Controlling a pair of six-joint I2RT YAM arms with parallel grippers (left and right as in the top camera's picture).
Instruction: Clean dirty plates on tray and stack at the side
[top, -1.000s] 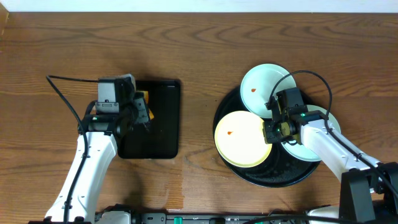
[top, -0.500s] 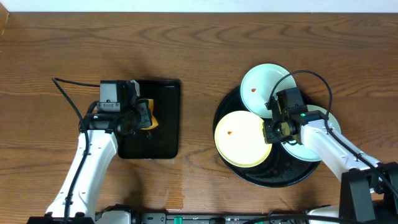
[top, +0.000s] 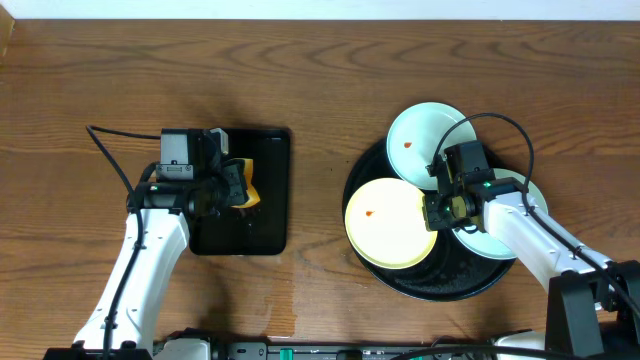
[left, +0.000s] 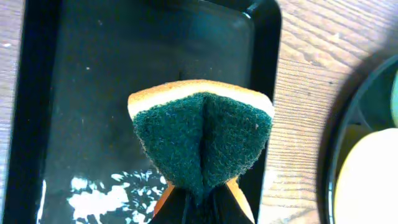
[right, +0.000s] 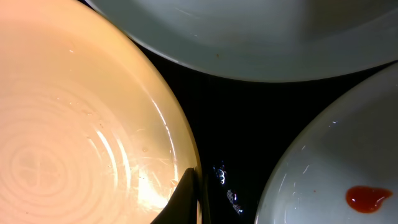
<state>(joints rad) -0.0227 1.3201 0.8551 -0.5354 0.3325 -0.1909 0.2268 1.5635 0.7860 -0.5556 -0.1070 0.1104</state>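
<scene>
The round black tray (top: 450, 285) holds three plates. The pale yellow plate (top: 390, 222) with a red spot lies front left. One mint-white plate (top: 415, 140) with a red spot lies at the back. The other mint-white plate (top: 500, 240) is mostly hidden under my right arm. My right gripper (top: 437, 213) is shut on the yellow plate's right rim (right: 186, 168). My left gripper (top: 240, 185) is shut on a folded sponge (left: 202, 134), green scrub side out with an orange edge, and holds it over the rectangular black tray (top: 270, 190).
The rectangular tray (left: 74, 93) has wet glints on its floor. Bare wooden table (top: 320, 80) lies between the two trays and behind them. The round tray's rim (left: 339, 137) shows at the right of the left wrist view.
My left gripper has moved right over the rectangular tray with the sponge. The right arm and the plates have not moved.
</scene>
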